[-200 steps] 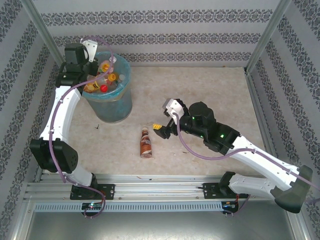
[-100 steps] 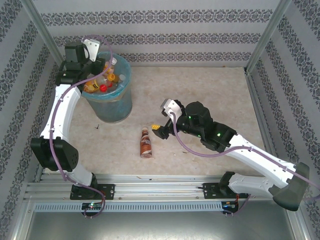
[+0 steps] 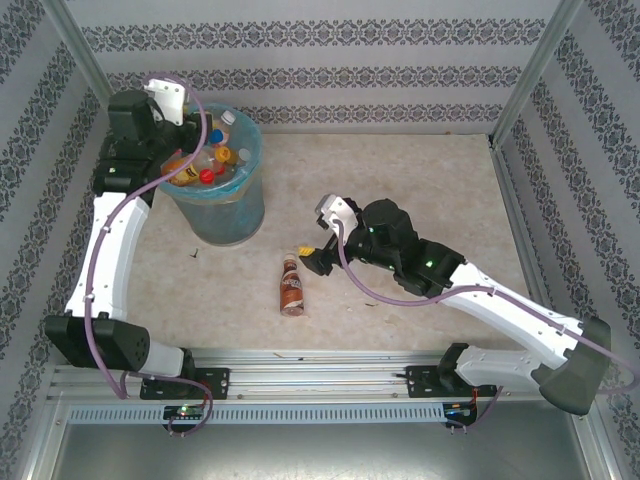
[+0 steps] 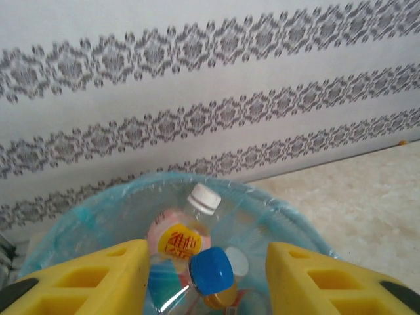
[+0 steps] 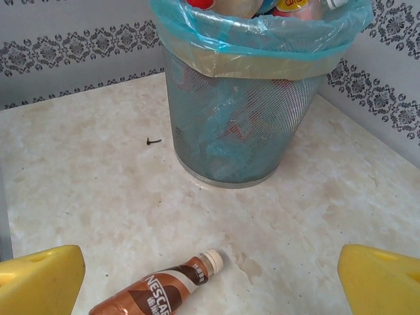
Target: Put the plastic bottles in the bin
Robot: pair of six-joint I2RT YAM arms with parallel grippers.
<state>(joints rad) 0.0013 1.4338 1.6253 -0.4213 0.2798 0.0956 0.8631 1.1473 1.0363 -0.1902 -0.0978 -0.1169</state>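
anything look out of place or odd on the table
One small brown plastic bottle lies on its side on the beige table, apart from the round bag-lined mesh bin, which is heaped with bottles to its rim. A tiny dark speck lies near the bin's base, too small to identify.

Your bin [image 3: 228, 215] is packed with bottles [image 3: 205, 165] up to its rim, and the left arm [image 3: 110, 230] leans over its left edge. Open table [image 3: 400, 170] stretches to its right. A brown bottle [image 3: 291, 285] lies just left of your right gripper [image 3: 312, 258].
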